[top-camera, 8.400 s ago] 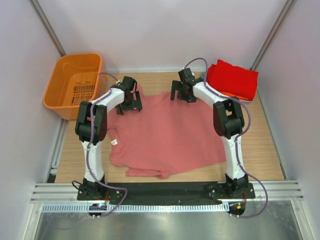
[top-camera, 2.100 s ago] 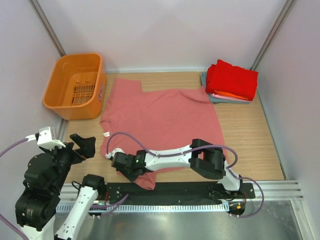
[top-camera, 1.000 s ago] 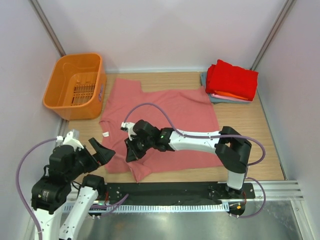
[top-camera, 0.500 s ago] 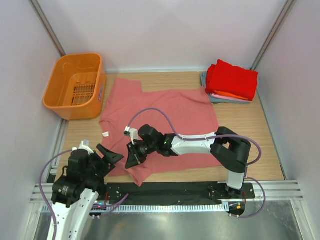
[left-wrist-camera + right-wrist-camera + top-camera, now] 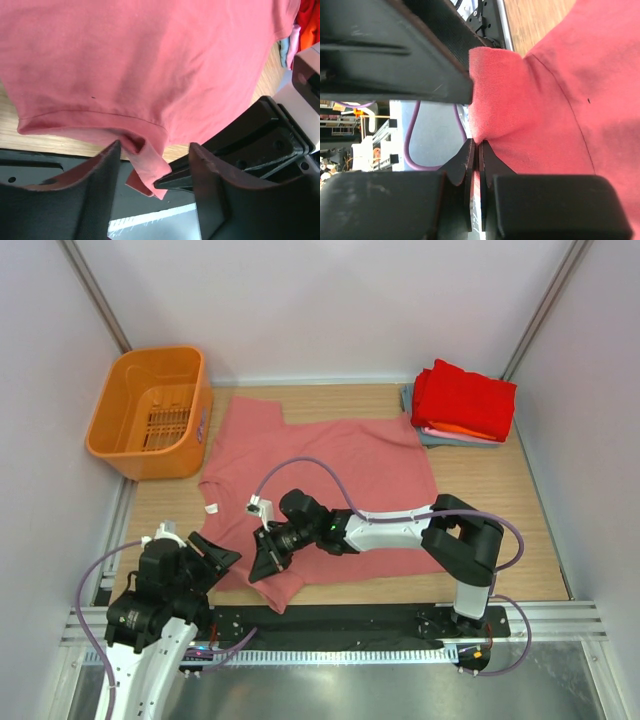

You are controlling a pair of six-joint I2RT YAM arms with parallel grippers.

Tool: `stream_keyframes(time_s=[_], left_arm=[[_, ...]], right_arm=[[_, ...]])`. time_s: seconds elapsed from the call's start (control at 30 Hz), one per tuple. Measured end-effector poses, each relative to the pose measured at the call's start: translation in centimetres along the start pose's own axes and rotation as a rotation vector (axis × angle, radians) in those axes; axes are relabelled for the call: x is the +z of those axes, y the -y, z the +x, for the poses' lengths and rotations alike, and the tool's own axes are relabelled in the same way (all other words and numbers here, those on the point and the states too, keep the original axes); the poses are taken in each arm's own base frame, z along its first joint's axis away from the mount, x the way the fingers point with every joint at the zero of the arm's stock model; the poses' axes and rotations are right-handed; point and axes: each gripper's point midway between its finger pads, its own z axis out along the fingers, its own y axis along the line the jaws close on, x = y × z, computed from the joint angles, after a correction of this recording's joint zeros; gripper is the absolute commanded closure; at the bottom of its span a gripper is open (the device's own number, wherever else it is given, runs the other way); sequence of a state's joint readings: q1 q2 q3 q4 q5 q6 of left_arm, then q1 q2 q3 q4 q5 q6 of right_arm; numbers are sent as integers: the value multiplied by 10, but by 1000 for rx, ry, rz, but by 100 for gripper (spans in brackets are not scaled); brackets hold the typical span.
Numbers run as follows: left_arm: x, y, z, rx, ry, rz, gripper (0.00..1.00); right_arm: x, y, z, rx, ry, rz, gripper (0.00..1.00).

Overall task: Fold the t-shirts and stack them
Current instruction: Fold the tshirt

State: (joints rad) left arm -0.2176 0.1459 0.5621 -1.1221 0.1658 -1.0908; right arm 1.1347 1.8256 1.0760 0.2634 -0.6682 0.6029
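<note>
1. Done: the stack of folded t-shirts (image 5: 455, 405) sits at the far right of the table (image 5: 520, 530). The bright red one is on top, with orange, pale pink and grey-blue edges showing under it.
2. In work: the salmon-pink t-shirt (image 5: 340, 470) lies spread mid-table. Its neck label (image 5: 212, 508) is to the left, and one sleeve is at the far left, just beside the orange basket (image 5: 150, 410). I see no body fold on it yet.
3. The right gripper (image 5: 475, 146) reaches across to the near left, jaws pinched tight on a tuck of the salmon cloth by the near sleeve. The cloth is raised there, and a flap hangs toward the near edge.
4. The left gripper (image 5: 155, 145) is at the near left, jaws partly apart and straddling the hemmed sleeve edge. Cloth sits between the fingers, but they are not clamped on it.
5. My read: this is early in folding this shirt, at the sleeve-grab stage. The sleeve tuck, the body folds and the carry over to the far-right stack are all left to do.
6. No cloth is visible in the basket from above, so this is probably the last shirt.
</note>
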Motion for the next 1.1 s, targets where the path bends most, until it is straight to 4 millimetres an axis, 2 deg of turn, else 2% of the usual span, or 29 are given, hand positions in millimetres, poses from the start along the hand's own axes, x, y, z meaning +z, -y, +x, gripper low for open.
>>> stream_keyframes(time_s=[0.13,0.17,0.27,0.4,0.43,0.47,0.5,0.57,0.7,0.73,0.83,0.93,1.0,1.1], left_arm=[[1,-1,-2,4,9,-7,68],[1,-1,-2,5,10,-6,77],[1,-2,-3,7,14,-7,95],[1,-1,-2,19,12,-2,100],[1,-1,-2,21,11,0,100],[1,0,-2,22,10,2,100],[1,0,-2,23,10,4,100],[1,0,-2,26,10,3,100],[-6,3,-4,37,14,0,100],[-9,5,-5,45,17,-1,100],[-19,11,-9,59,26,-2,100],[-25,12,-9,69,27,-4,100],[-26,10,-8,75,25,-10,100],[-27,5,-5,76,15,-26,100]], right_arm=[[0,1,3,2,-5,-6,94],[0,0,3,2,-6,-6,94],[0,0,3,-1,-3,-11,94],[0,0,3,2,-3,-12,91],[0,0,4,3,-3,-11,87],[0,1,4,4,-4,-10,77],[0,1,5,7,-4,-6,53],[-1,6,5,10,-1,20,40],[-18,22,1,15,30,174,32],[-30,26,-3,17,53,235,30],[-85,38,-21,39,175,475,14],[-168,46,-35,112,382,756,12],[-231,52,-27,205,532,903,12],[-314,67,8,377,751,1045,12]])
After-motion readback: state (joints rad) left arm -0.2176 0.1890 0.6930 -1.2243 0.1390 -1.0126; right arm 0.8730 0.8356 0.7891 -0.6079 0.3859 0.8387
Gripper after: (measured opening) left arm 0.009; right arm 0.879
